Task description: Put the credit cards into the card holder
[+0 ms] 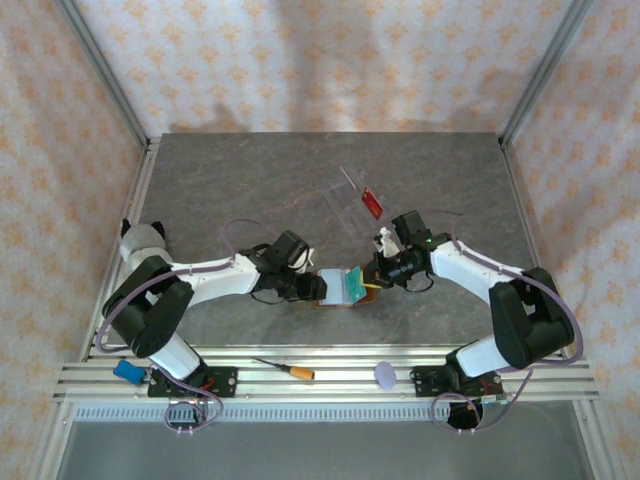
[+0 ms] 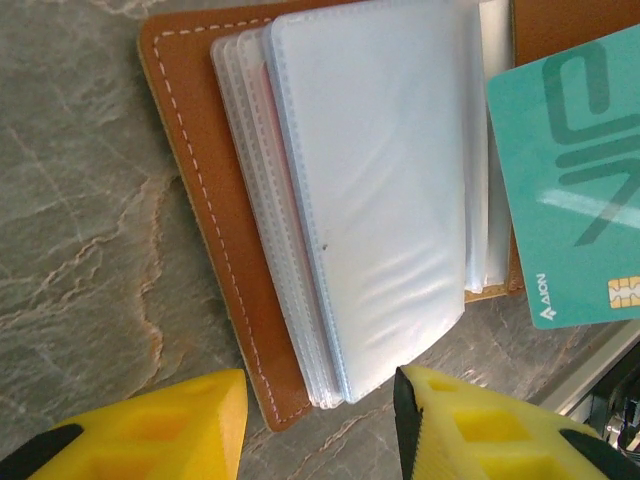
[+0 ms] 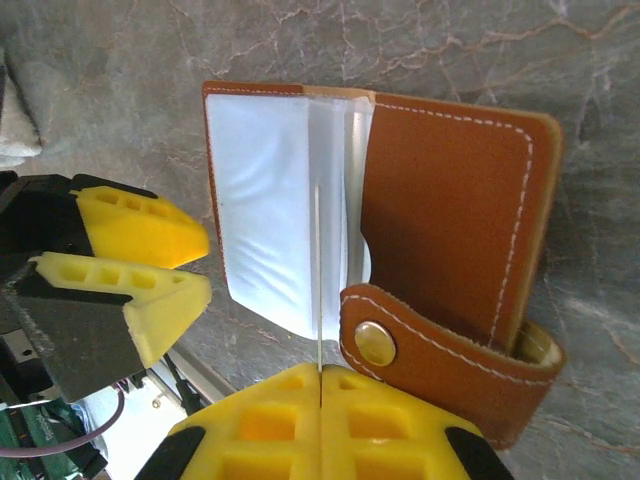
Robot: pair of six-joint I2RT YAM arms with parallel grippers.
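Grey marbled tabletop [image 1: 250, 180] stretched between walls [image 1: 300, 60] of pale patterned fabric. Near the middle of its front edge the brown card holder [image 3: 450, 220] lay open. Its clear sleeves [image 2: 380, 180] were fanned out, and its strap [image 3: 450, 370] with a brass-coloured snap [image 3: 375, 343] curled at one end. The right gripper [image 3: 320, 375] was at the holder's right side, its fingers pressed together on the teal card [image 2: 570, 180]. The card stood on edge just beside the sleeves; whether it touched them could not be told. The left gripper [image 2: 320, 400] was at the holder's left side, its fingers apart with nothing clamped between them, flanking a corner of the sleeves. The red card [image 1: 372, 203] lay on a clear tray [image 1: 350, 190] toward the far edge, right of centre, well apart from the holder.
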